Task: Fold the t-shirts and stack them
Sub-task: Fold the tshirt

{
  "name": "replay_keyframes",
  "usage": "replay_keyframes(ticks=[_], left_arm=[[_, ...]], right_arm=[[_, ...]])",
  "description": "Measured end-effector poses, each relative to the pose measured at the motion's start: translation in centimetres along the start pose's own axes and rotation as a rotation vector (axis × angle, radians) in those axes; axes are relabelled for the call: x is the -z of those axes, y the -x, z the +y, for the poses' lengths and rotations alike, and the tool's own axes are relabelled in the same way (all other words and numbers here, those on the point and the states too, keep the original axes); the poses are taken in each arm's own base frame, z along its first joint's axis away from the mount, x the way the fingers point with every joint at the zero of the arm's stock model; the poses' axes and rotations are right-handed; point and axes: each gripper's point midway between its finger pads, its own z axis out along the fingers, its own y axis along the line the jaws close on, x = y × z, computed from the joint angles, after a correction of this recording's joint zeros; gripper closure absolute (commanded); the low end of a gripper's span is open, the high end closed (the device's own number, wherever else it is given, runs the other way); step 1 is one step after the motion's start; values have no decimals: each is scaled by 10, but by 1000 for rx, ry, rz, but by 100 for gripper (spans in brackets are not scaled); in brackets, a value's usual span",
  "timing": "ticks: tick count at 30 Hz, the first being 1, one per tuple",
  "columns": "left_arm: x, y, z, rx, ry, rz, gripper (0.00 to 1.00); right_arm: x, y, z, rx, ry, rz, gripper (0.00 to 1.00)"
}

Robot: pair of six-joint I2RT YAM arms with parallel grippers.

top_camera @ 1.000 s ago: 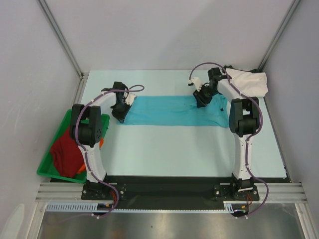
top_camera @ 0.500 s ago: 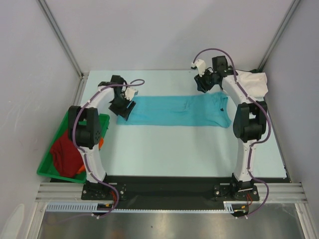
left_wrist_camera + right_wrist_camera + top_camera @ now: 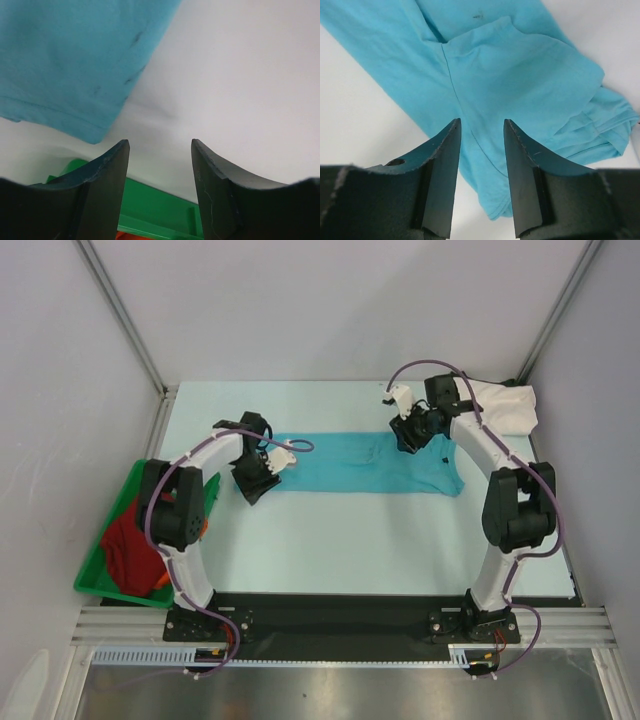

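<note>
The turquoise t-shirt (image 3: pixel 360 462) lies flat on the table as a long strip folded lengthwise, its collar end to the right. My left gripper (image 3: pixel 255 480) is open and empty at the strip's left end. In the left wrist view the turquoise hem (image 3: pixel 75 60) lies above and left of the fingers. My right gripper (image 3: pixel 408 435) is open and empty over the shirt's far edge near the collar end. The right wrist view shows the turquoise cloth (image 3: pixel 520 75) below the fingers. A cream-white shirt (image 3: pixel 505 405) lies at the back right. A dark red shirt (image 3: pixel 135 545) sits in the bin.
The green plastic bin (image 3: pixel 95 580) stands off the table's left edge, with a bit of orange cloth (image 3: pixel 205 525) at its rim. The bin (image 3: pixel 165 210) also shows in the left wrist view. The pale table (image 3: pixel 350 540) ends at a black strip in front.
My left gripper has moved slightly nearer at the shirt's left end. My right gripper lifted off the shirt, swung back, then came slightly forward over its far edge.
</note>
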Motion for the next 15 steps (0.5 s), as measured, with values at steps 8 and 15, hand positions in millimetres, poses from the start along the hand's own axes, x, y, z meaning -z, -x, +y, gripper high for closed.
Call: replay_keyframes(ticks=[8, 15], left_arm=[[-5, 5, 26, -77, 93, 4, 42], [-29, 0, 38, -83, 75, 51, 46]], right_arm=[[9, -11, 11, 9, -8, 27, 55], [13, -12, 22, 39, -2, 38, 55]])
